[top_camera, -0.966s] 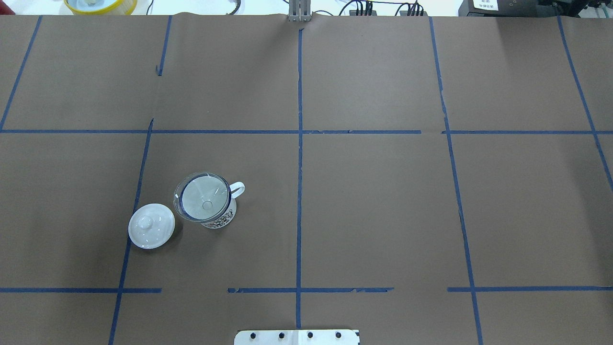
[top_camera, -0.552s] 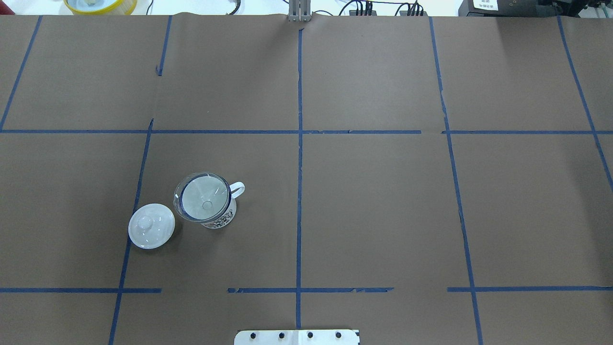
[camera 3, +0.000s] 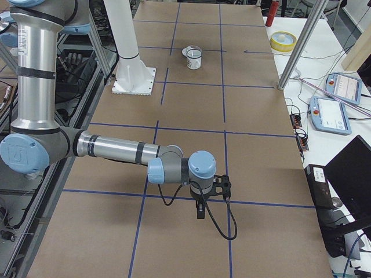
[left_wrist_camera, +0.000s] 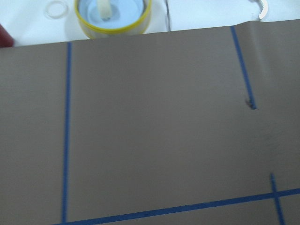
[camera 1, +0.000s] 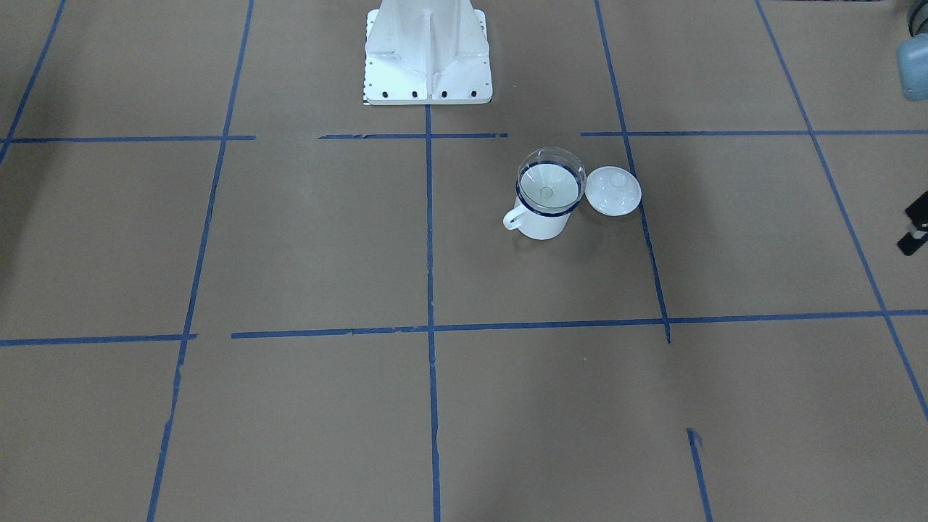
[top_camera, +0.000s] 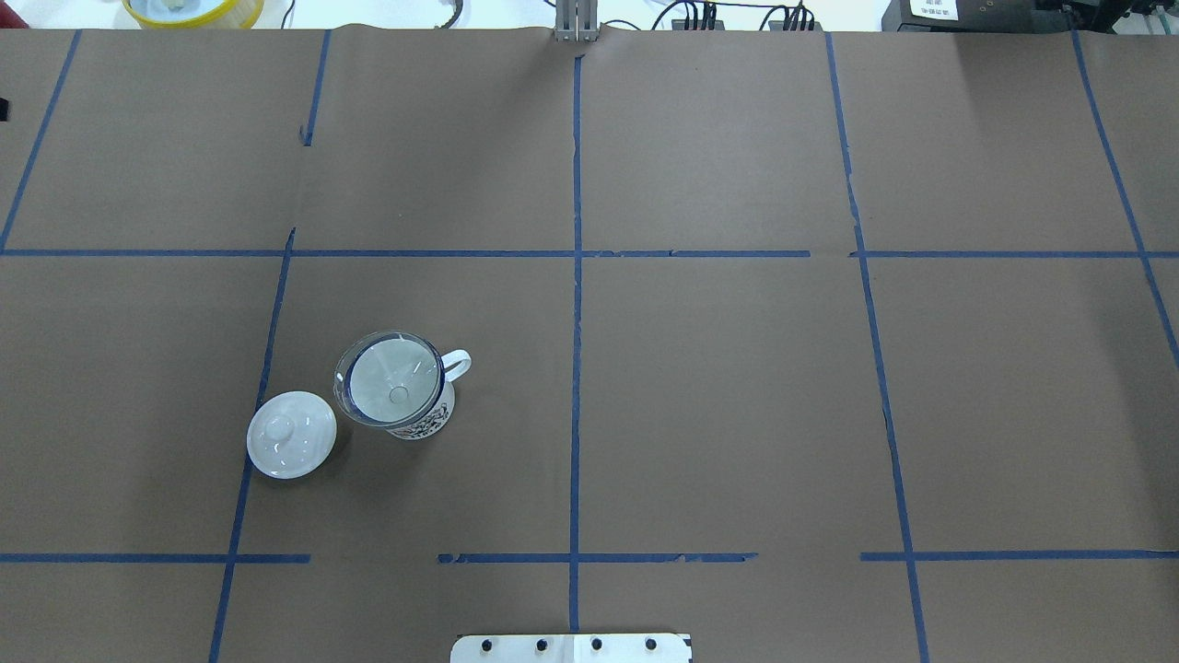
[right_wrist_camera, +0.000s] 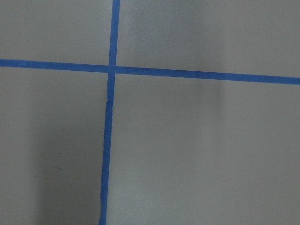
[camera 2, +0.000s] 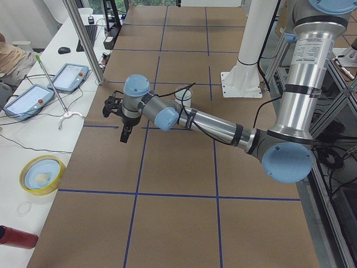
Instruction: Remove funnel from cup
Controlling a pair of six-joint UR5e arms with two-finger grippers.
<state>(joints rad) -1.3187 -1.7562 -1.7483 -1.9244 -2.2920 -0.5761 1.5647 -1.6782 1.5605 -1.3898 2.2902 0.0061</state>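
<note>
The funnel sits mouth-up in the cup in the lower left of the overhead view, with its spout down inside. The cup's handle points toward the frame's right. A white lid lies just beside the cup, to its lower left, on the desk. Nothing touches the funnel, so the task looks to be at its very start, with no arm yet near the cup.

The left fingers hang above the desk at centre left of the left side view, well apart from the cup (the front-facing view shows only a dark sliver at its right edge). Their wrist camera sees bare brown paper, blue tape lines and a yellow-rimmed dish at the top of its frame, not the cup. The right fingers hang low over the desk at lower middle of the right side view, far from the cup near that view's top.

It cannot be told whether either pair is spread or pressed together. Nothing is seen held in either.

The left arm seems the better placed. The next move calls for bringing its fingers over the cup, pinching the funnel's clear rim, and lifting straight up until the spout clears the blue edge. The light cup may want to rise with it.
</note>
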